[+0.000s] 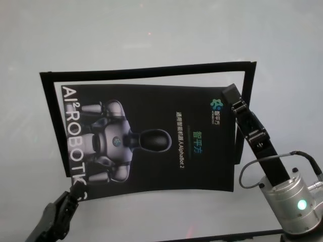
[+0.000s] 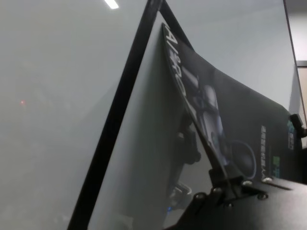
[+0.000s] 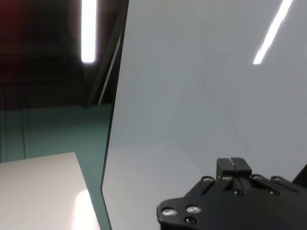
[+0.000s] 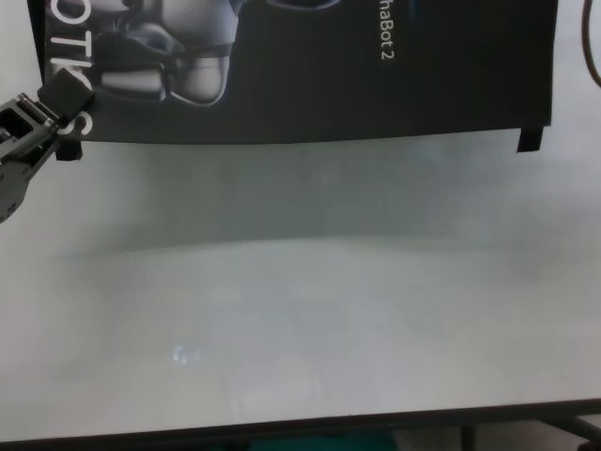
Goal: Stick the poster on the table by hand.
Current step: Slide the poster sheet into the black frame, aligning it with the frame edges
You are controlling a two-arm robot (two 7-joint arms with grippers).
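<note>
On wide white matte table (image 1: pixel 151 30), glossy black poster with silver robot print (image 1: pixel 151 141) is held above black tape outline (image 1: pixel 146 69). We pinch near-left corner in left gripper (image 1: pixel 76 190), fingers clamped on poster. Right gripper (image 1: pixel 229 93) holds far-right corner; fingers seemingly closed on poster. We lower corner slowly. Open table toward near edge.

Head view: high, facing forward and down, taking in the whole poster (image 1: pixel 146 138) above the table (image 1: pixel 151 45). Chest view: lower and nearer, covering the poster's near edge (image 4: pixel 310 85) and the table's front edge (image 4: pixel 300 427); shared with head view. Left wrist view: close, grazing along the poster (image 2: pixel 230 124). Right wrist view: low across bare table (image 3: pixel 201 96).
</note>
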